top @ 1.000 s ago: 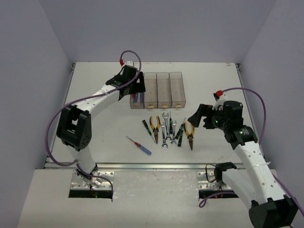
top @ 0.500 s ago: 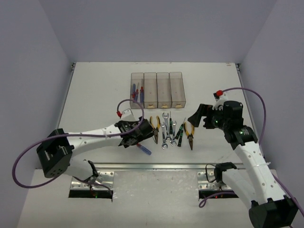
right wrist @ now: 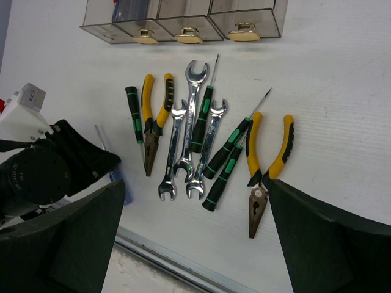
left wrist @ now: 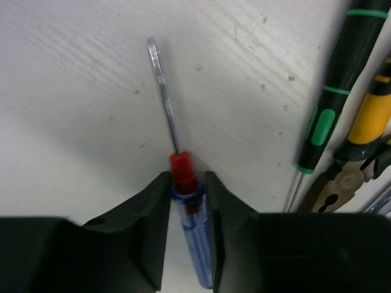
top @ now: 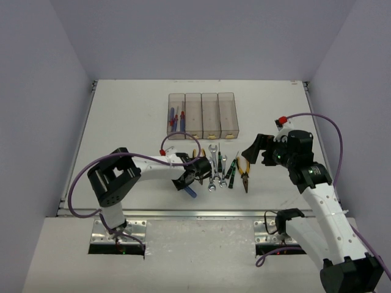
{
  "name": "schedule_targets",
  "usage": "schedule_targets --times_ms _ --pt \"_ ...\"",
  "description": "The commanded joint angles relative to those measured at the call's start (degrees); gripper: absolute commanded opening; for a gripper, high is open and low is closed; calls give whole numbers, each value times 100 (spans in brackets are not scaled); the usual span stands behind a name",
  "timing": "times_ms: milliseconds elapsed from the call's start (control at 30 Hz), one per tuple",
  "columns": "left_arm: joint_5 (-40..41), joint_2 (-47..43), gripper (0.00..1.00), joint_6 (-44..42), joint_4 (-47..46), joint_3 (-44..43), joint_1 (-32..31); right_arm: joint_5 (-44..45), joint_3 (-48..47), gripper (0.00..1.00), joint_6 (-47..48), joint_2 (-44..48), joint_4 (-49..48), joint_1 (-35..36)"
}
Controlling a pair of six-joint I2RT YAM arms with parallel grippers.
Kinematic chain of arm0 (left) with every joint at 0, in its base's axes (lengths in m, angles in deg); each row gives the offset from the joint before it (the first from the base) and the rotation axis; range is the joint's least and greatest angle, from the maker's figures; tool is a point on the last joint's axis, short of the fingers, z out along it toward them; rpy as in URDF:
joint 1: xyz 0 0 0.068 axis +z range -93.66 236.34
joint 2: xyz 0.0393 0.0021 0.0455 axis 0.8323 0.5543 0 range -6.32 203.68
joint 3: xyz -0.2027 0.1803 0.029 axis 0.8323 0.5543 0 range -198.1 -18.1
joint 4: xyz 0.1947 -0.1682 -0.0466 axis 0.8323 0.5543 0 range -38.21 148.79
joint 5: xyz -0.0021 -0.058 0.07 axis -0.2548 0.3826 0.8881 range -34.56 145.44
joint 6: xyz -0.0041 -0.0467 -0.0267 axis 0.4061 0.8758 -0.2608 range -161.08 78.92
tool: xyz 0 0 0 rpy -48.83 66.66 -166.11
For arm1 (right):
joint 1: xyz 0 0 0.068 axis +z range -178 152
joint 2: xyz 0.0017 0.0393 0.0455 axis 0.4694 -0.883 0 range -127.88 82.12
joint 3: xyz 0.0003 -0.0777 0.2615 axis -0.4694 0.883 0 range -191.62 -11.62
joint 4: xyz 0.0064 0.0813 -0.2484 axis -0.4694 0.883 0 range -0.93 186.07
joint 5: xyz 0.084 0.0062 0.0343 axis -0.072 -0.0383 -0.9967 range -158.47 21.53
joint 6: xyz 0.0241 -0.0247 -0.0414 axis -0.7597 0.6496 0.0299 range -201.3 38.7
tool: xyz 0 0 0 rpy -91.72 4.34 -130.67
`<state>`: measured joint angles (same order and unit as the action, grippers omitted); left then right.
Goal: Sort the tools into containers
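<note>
My left gripper [left wrist: 186, 178] is shut on a blue-handled screwdriver [left wrist: 195, 244] just behind its red collar; the shaft points away over the white table. In the top view this gripper [top: 185, 180] sits left of the tool pile, with the blue handle [top: 190, 191] sticking out below it. My right gripper [top: 256, 151] is open and empty, its fingers [right wrist: 73, 238] wide apart above the pile. Silver wrenches [right wrist: 192, 122], green/black screwdrivers [right wrist: 226, 160] and two yellow pliers [right wrist: 269, 165] lie there. Four joined clear bins [top: 227, 96] stand behind; the leftmost holds blue/red screwdrivers [top: 175, 118].
A green/black screwdriver [left wrist: 333, 91] and yellow pliers [left wrist: 366, 131] lie close to the right of my left gripper. The table's metal front rail [top: 195, 213] runs just below the tools. Grey walls enclose the table on three sides.
</note>
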<state>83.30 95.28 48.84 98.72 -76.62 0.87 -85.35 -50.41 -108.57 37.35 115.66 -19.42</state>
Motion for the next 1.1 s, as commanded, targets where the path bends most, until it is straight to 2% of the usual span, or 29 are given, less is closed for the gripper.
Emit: schedule_targets --times_ms 0,67,167,267,367,433,500,567,633,800,967,1067 --pt "-338 -134 9 94 -438 584 -26 9 18 99 11 50 -194 -23" --pt "-181 -437 1 104 -575 839 -19 17 20 99 11 48 -199 -15" --pt "421 -961 0 -319 -534 888 -17 18 12 99 11 37 -199 -16" --pt "1231 -1391 0 -1217 -429 552 -15 20 3 99 2 28 -192 -23" --pt "1812 -1853 0 -3059 -1027 176 261 34 10 99 11 14 -221 -22" --pt "1247 -2018 0 -4612 -2212 118 879 48 23 99 4 -2 -246 -16" --pt "84 -1902 0 -5929 -3313 -9 1868 71 -28 99 16 -42 -200 -17" --pt "-788 -1592 0 -6500 -3675 -348 2487 48 -32 99 28 -31 -172 -18" --pt "-1222 -1133 0 -6955 -3656 -887 2844 23 -10 99 20 -1 -180 -15" --pt "-2045 493 0 -8048 -2905 -3163 3452 -34 -6 99 20 -13 -216 -23" --pt "-2158 1428 4 -8499 -2601 -4166 3555 -111 33 99 10 -11 -264 -22" --pt "-2105 1774 6 -8583 -2411 -4417 3572 -93 3 99 11 -23 -243 -19"
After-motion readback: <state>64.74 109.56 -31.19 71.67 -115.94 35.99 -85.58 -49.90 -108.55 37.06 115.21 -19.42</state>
